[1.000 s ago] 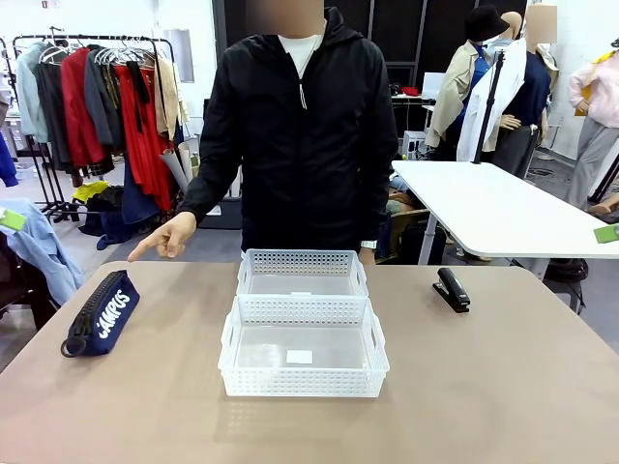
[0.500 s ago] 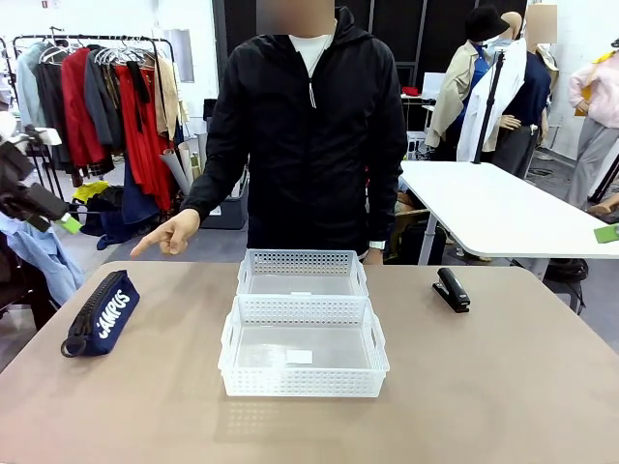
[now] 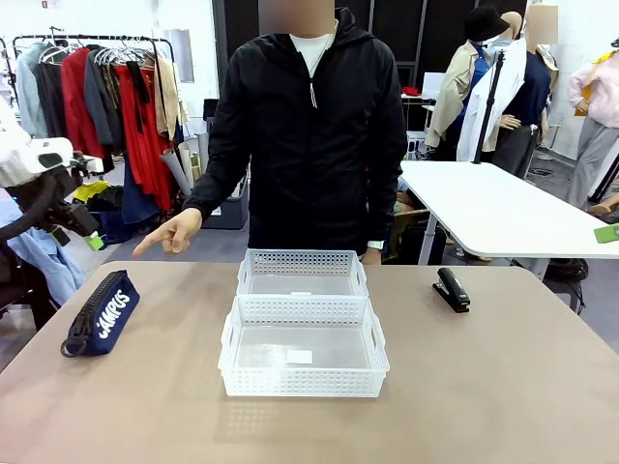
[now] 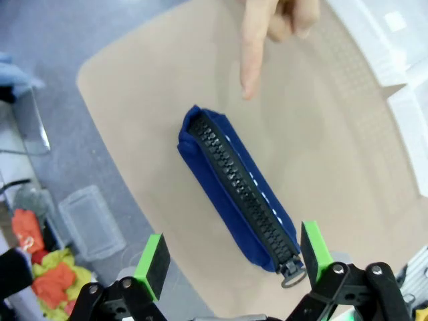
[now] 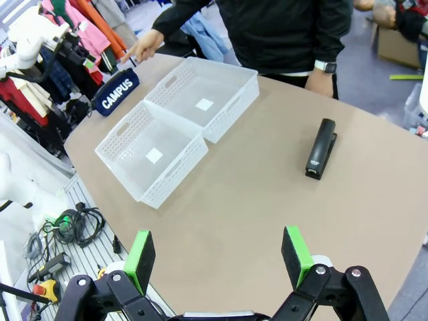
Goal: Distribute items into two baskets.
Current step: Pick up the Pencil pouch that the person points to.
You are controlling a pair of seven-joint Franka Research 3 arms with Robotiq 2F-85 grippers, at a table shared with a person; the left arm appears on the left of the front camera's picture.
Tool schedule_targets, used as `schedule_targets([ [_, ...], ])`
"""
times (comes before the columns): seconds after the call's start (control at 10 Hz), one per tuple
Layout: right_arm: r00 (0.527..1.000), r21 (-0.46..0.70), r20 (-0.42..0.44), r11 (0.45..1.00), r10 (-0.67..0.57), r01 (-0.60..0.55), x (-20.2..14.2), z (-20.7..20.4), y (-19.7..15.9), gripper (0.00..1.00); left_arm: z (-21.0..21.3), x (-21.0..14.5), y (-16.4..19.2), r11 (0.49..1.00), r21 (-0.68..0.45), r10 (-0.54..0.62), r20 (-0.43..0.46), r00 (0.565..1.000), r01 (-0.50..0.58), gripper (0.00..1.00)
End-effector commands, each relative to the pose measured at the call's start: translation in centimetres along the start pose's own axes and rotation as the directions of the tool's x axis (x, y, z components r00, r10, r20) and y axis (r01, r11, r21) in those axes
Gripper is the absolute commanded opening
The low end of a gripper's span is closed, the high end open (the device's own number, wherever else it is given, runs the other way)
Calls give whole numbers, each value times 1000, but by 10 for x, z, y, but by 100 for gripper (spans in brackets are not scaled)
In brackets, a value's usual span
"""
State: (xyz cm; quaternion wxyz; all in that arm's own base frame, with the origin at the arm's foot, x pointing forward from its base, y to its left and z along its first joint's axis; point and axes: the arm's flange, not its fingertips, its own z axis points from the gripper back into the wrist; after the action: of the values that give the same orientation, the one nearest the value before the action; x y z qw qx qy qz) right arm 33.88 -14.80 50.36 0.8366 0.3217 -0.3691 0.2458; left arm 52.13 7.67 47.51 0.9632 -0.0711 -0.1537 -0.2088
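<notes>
So the left hand (image 4: 234, 254) is spread wide, up in the air over the table's (image 3: 503, 387) left side. Its wrist view looks down on the navy CAMPUS pouch (image 4: 234, 187). The pouch lies flat near the left edge, well apart from the baskets, and the person's finger (image 4: 251, 60) points at it from the far side. The right hand (image 5: 217, 257) is spread open too, high over the near right. The black stapler (image 3: 451, 289) sits far right. The two baskets touch mid-table.
</notes>
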Motion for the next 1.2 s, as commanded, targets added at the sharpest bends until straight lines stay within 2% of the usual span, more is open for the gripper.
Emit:
schedule_targets([
  [0.0, 999, 10, 31, 1000, 25, -25, 4, 0, -2, 100, 8, 0, -17, 997, 72, 1, -65, 998, 3, 100],
  [0.2, 999, 10, 31, 1000, 25, -25, 4, 0, -2, 100, 3, -3, -30, 990, 142, 13, -109, 994, 3, 100],
  [0.7, 999, 10, 31, 1000, 25, -25, 4, 0, -2, 100, -19, -10, -30, 992, 39, 122, -181, 976, -116, 100],
  [1.1, 999, 10, 31, 1000, 25, -25, 4, 0, -2, 100, -63, -24, -34, 991, 57, 128, -216, 968, -119, 100],
])
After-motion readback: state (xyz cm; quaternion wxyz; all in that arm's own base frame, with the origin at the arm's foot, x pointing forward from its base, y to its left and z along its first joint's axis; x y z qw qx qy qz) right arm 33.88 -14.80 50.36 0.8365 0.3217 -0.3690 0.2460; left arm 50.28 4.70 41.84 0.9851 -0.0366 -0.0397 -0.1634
